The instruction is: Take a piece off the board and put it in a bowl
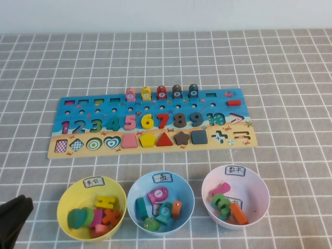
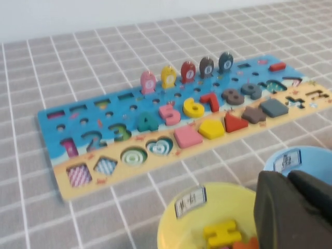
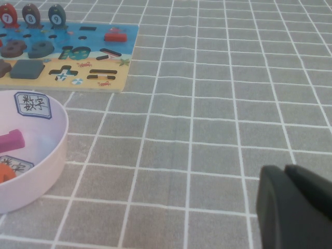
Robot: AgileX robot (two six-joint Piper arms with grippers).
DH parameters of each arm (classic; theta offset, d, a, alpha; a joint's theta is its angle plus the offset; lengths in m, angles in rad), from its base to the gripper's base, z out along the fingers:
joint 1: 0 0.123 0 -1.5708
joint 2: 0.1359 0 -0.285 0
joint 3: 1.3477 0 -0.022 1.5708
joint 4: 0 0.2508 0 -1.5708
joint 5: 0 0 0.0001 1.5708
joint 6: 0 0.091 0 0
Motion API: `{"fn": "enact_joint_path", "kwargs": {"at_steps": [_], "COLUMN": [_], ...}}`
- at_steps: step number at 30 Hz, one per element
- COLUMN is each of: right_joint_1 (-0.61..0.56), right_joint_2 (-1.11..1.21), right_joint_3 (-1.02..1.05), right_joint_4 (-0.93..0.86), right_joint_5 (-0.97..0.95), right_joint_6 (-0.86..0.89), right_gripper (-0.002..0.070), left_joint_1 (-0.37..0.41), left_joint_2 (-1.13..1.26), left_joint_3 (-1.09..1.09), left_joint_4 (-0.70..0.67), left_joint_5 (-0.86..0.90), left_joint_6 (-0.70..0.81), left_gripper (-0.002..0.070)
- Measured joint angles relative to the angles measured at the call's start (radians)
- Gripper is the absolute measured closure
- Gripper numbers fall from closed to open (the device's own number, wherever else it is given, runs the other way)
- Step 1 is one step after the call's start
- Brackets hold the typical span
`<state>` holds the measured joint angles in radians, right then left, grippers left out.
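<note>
The piece (image 1: 75, 218) lies in the bowl (image 1: 72, 193) — its heart slot on the board (image 1: 78, 106) is bare. Left claw (image 2: 287, 181) closed, empty, beside that bowl; right claw (image 3: 286, 179) closed over bare bench (image 3: 207, 104) — parked, I judge.

Bright even light, soft faint shadows, left wrist view slightly blurred

The board (image 1: 150, 122) looks like painted wood, matt, with a tan strip along its near edge. The yellow bowl (image 1: 70, 194) is smooth plastic with a slight sheen and a white paper label. The left gripper (image 1: 13, 220), near left, and the right gripper (image 3: 295, 207) are matt black. The grid-printed table covering (image 1: 290, 67) looks like cloth
</note>
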<state>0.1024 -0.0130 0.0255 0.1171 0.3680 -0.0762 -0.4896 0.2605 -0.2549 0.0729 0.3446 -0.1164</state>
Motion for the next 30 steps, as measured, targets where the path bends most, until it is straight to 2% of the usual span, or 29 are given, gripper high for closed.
{"fn": "enact_joint_path", "kwargs": {"at_steps": [4, 6, 8, 13, 17, 20, 30], "right_joint_1": [0.0, 0.0, 0.0, 0.0, 0.0, 0.0, 0.0], "right_joint_2": [0.0, 0.0, 0.0, 0.0, 0.0, 0.0, 0.0], "right_joint_3": [0.0, 0.0, 0.0, 0.0, 0.0, 0.0, 0.0], "right_joint_4": [0.0, 0.0, 0.0, 0.0, 0.0, 0.0, 0.0], "right_joint_5": [0.0, 0.0, 0.0, 0.0, 0.0, 0.0, 0.0], "right_joint_6": [0.0, 0.0, 0.0, 0.0, 0.0, 0.0, 0.0], "right_gripper": [0.0694, 0.0694, 0.0694, 0.0694, 0.0694, 0.0694, 0.0694], "left_joint_1": [0.003, 0.028, 0.076, 0.264, 0.365, 0.393, 0.395], "left_joint_2": [-0.021, -0.057, -0.104, -0.243, -0.269, -0.27, -0.27], "left_joint_3": [0.088, 0.141, 0.18, 0.244, 0.276, 0.279, 0.281], "left_joint_4": [0.016, 0.011, -0.008, -0.026, -0.029, -0.029, -0.01], "left_joint_5": [-0.186, -0.27, -0.327, -0.387, -0.397, -0.345, 0.004], "left_joint_6": [0.028, 0.057, 0.083, 0.098, 0.085, 0.075, 0.071], "left_gripper": [0.0675, 0.0676, 0.0676, 0.0676, 0.0676, 0.0676, 0.0676]}}
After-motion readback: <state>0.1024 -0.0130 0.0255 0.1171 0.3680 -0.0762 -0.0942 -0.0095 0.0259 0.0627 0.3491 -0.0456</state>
